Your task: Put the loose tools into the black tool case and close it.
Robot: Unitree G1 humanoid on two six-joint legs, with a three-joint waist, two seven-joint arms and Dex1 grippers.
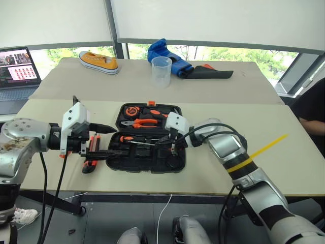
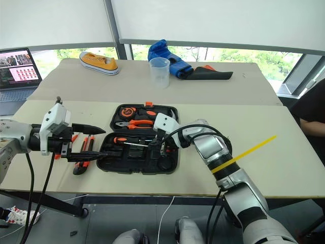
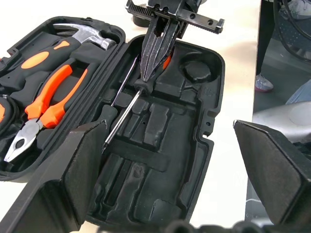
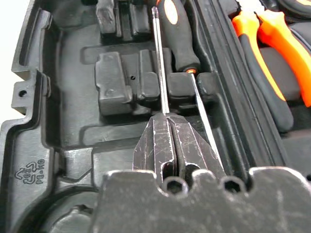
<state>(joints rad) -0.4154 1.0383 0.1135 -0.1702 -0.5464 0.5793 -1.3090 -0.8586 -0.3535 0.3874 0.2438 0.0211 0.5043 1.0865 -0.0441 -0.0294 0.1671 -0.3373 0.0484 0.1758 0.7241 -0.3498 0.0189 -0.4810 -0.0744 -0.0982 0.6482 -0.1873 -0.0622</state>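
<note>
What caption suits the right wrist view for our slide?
Shut right claw pinching a screwdriver handle over the open case, beside the pliers.

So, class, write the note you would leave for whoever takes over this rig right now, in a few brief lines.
Left end effector: open, empty, at the left edge of the open black tool case.
Right end effector: shut on the handle end of one screwdriver, which lies in the case's lower half.
Done: second screwdriver lies beside it in the case.
Left: utility knife and slim tester screwdriver are on the table left of the case; put both in.
The round recess is empty.
Then close the lid.
</note>
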